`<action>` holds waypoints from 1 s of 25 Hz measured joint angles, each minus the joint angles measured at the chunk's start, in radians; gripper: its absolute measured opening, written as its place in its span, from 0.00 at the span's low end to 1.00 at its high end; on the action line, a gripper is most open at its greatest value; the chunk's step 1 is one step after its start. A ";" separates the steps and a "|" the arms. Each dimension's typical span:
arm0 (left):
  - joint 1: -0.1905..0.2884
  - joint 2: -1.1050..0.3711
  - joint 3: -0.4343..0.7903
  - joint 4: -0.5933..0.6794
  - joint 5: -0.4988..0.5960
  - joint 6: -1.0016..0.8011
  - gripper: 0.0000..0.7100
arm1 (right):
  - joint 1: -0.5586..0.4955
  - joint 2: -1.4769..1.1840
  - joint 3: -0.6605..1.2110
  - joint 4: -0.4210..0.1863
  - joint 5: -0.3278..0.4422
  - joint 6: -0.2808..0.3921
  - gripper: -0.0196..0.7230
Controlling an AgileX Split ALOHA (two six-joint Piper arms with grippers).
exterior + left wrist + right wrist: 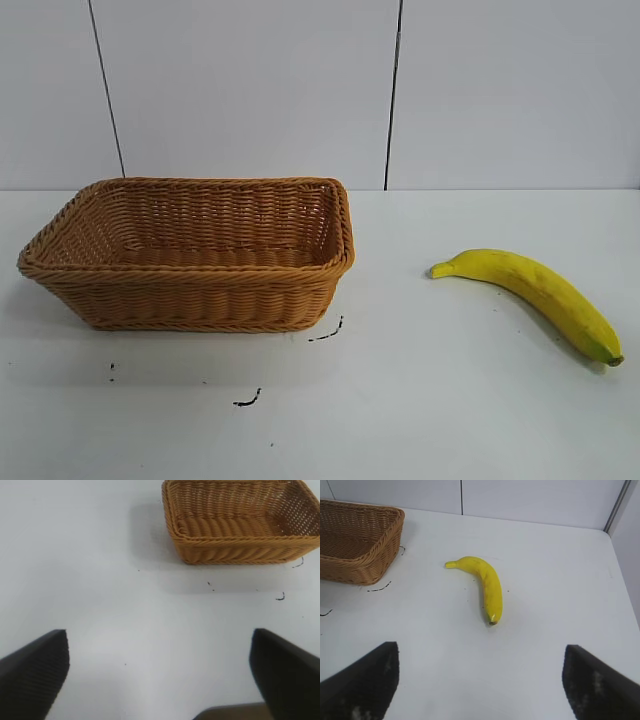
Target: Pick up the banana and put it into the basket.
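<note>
The yellow banana (535, 291) lies on the white table at the right, its stem toward the basket and its dark tip toward the front right. It also shows in the right wrist view (484, 584). The tan wicker basket (120, 300) stands empty at the left, and shows in the left wrist view (235, 550) and the right wrist view (350, 555). My right gripper (481, 652) is open and empty, over bare table short of the banana's dark tip. My left gripper (160, 650) is open and empty, well away from the basket. Neither gripper shows in the exterior view.
Small black marks (247, 400) dot the table in front of the basket. The table's far edge meets a white panelled wall (390, 90). In the right wrist view the table's side edge (622, 570) runs beyond the banana.
</note>
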 joint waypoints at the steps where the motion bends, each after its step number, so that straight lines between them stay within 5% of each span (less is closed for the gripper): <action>1: 0.000 0.000 0.000 0.000 0.000 0.000 0.98 | 0.000 0.000 0.000 0.000 0.000 0.000 0.88; 8: 0.000 0.000 0.000 0.000 0.000 0.000 0.98 | 0.000 0.000 0.000 0.000 0.000 0.006 0.88; 12: 0.000 0.000 0.000 0.000 0.000 0.000 0.98 | 0.000 0.047 -0.032 0.000 -0.002 0.067 0.88; 17: 0.000 0.000 0.000 0.000 0.000 0.000 0.98 | 0.000 0.284 -0.135 0.000 -0.013 0.105 0.88; 25: 0.000 0.000 0.000 0.000 0.000 0.000 0.98 | 0.000 0.760 -0.367 0.000 -0.014 0.068 0.88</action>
